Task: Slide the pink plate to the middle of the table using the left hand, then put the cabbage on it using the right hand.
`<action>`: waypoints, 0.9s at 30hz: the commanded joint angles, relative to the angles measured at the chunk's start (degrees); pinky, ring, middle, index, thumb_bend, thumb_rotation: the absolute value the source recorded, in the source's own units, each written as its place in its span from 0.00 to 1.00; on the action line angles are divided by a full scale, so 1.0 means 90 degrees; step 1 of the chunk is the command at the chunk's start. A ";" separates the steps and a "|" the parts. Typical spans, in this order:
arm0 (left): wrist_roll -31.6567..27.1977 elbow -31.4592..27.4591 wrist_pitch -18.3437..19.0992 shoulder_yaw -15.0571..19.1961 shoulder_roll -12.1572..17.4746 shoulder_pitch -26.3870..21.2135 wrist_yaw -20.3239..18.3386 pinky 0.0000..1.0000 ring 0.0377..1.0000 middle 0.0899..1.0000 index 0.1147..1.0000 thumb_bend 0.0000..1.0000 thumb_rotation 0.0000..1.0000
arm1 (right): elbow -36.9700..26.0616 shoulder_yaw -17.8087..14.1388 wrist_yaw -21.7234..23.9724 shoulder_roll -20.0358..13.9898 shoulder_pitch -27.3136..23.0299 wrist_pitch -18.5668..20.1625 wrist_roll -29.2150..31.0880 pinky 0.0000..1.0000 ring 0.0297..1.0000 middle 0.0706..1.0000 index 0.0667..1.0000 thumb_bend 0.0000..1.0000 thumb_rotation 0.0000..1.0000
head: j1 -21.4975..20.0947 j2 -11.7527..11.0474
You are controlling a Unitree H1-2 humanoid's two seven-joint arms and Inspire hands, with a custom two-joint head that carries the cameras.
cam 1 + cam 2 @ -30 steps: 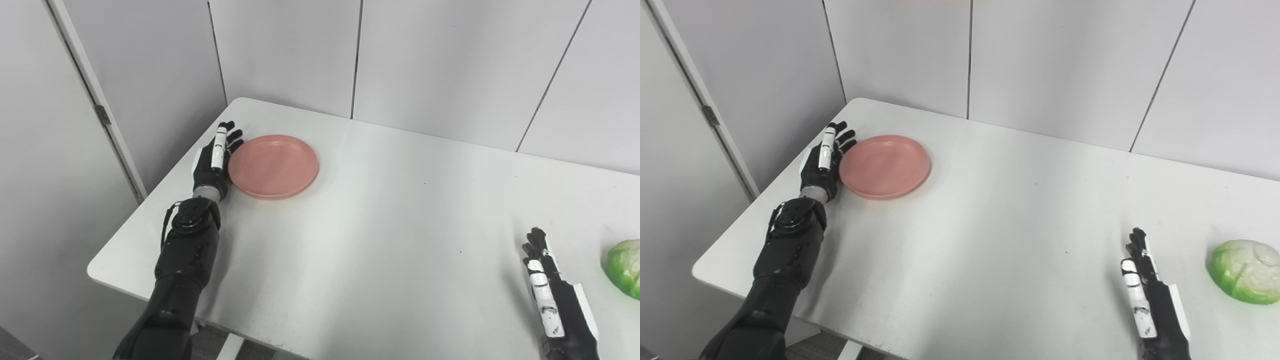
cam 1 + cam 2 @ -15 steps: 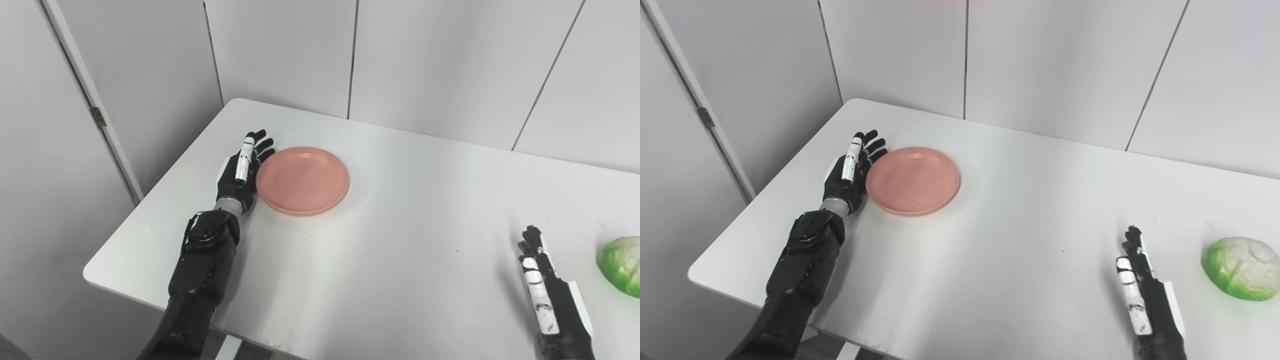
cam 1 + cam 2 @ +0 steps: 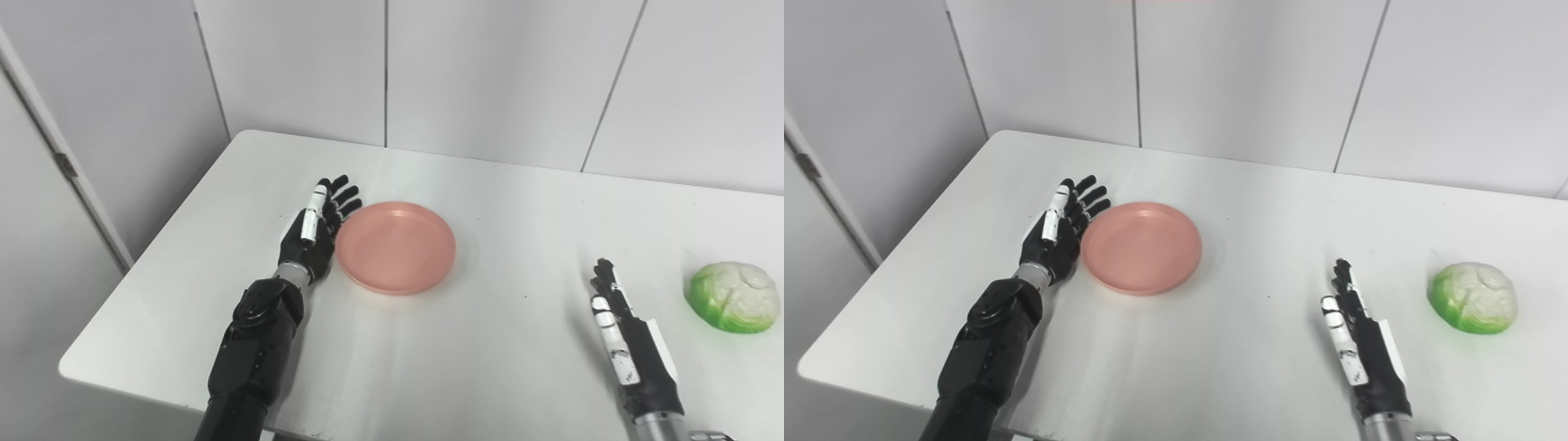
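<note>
**L hand at plate edge; cabbage at right, untouched**

While the left hand (image 3: 312, 236) stands on edge w/ palm facing the plate (image 3: 397, 248), its fingers (image 3: 343, 195) are straight and slightly spread, holding nothing. Palm and fingers sit against the plate's left rim; actual contact vs. a hairline gap can't be confirmed at this res.

Plate: pink, round, lying flat on the table (image 3: 465, 367), left of centre.

Right hand (image 3: 1356, 343): near the front edge, right side, set on edge w/ fingers extended and close together, pointing away from the robot. Nothing held. Whether it rests on the surface or sits just above it cannot be told.

Cabbage (image 3: 1473, 298): green w/ pale top, sitting on the table to the right of the right hand, apart from it, no contact. Well apart from the plate, approx. opposite side of the table.
</note>
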 commanded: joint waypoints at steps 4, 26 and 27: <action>-0.0044 -0.0445 0.0381 -0.0221 -0.0251 0.0025 -0.0063 0.90 0.89 0.89 0.88 0.37 1.00 | 0.0031 0.0129 -0.0146 0.0188 0.0047 -0.0015 -0.0159 0.99 1.00 1.00 1.00 0.31 1.00 | -0.0177 0.0043; -0.0035 -0.0211 0.0363 -0.0673 -0.1106 -0.0043 -0.0190 0.92 0.90 0.90 0.89 0.37 1.00 | 0.0088 0.0299 -0.0346 0.0353 -0.0001 -0.0014 -0.0551 0.99 1.00 1.00 1.00 0.38 1.00 | -0.0932 0.0194; -0.0031 -0.0189 0.0354 -0.0670 -0.1121 -0.0042 -0.0207 0.93 0.90 0.90 0.89 0.37 1.00 | 0.0093 0.0308 -0.0353 0.0357 -0.0004 -0.0021 -0.0554 0.99 1.00 1.00 1.00 0.38 1.00 | -0.0999 0.0204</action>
